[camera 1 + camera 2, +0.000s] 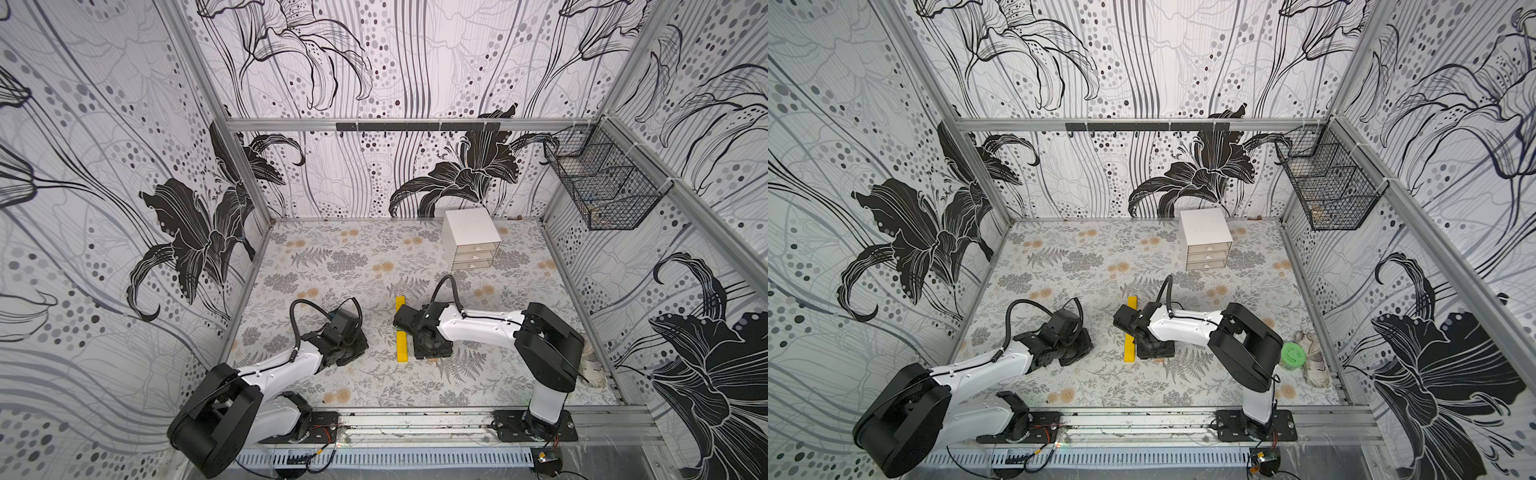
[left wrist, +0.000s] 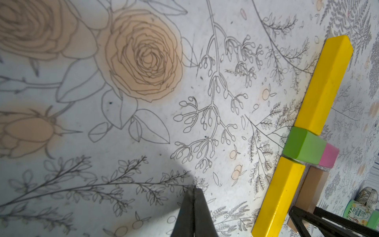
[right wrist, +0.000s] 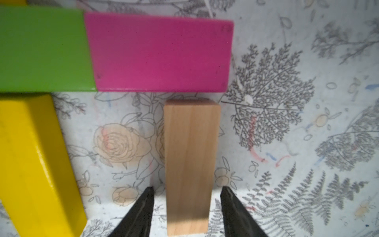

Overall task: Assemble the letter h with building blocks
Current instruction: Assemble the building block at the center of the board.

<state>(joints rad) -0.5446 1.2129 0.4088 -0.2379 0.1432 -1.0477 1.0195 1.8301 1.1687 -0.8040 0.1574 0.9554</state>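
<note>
Right pincer (image 3: pixel 186 191) parted, straddling tan block (image 3: pixel 190 143), not gripping; left pincer (image 2: pixel 193 187) closed, empty; green tub (image 1: pixel 1293 354) beside right arm (image 1: pixel 1183 328).

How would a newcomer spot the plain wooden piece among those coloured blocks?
Find the white right arm above the middle of the flowered tabletop; its tool hangs over flat blocks. The long plain tan wooden block sits between the tool's open fingers, one end pointing at the flat magenta block. It alone is unpainted, unlike the short green block and long yellow block nearby.
</note>
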